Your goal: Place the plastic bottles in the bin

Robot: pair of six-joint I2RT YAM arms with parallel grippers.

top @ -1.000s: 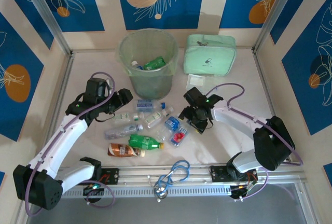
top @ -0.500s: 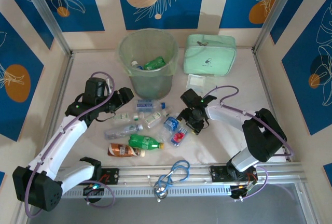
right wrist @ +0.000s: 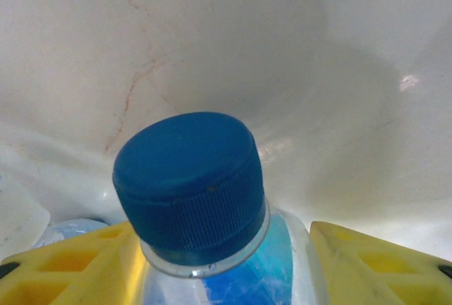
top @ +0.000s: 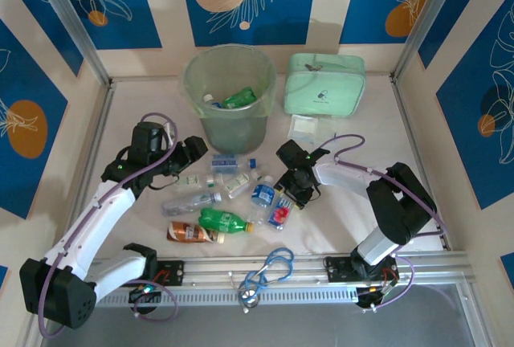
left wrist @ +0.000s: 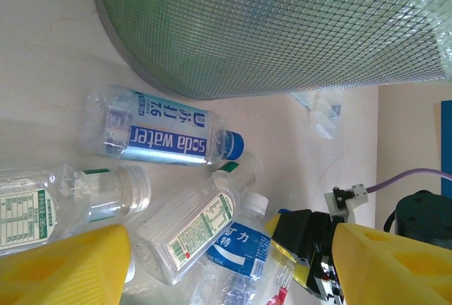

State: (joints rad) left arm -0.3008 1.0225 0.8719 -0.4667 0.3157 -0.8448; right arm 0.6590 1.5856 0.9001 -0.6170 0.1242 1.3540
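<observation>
The pale-green bin [top: 229,106] stands at the back, with a green bottle [top: 239,99] inside; its mesh wall [left wrist: 282,30] shows in the left wrist view. Several bottles lie in front of it: a soda-water bottle [left wrist: 162,135], a white-capped, blue-labelled one [top: 263,194], a green one [top: 223,219], a brown-orange one [top: 189,233] and a red-labelled one [top: 277,215]. My left gripper [top: 193,154] [left wrist: 226,248] hangs open above the cluster's left side. My right gripper [top: 287,192] [right wrist: 222,248] is open, its yellow fingers [right wrist: 70,262] straddling a blue-capped bottle [right wrist: 191,185].
A flat mint-green zip case [top: 324,82] lies to the right of the bin, with a small white packet [top: 303,127] in front of it. A blue cord loop [top: 269,271] rests on the front rail [top: 209,291]. Patterned walls enclose the table.
My right gripper has lowered and now straddles the blue-capped bottle. The left arm has barely shifted.
</observation>
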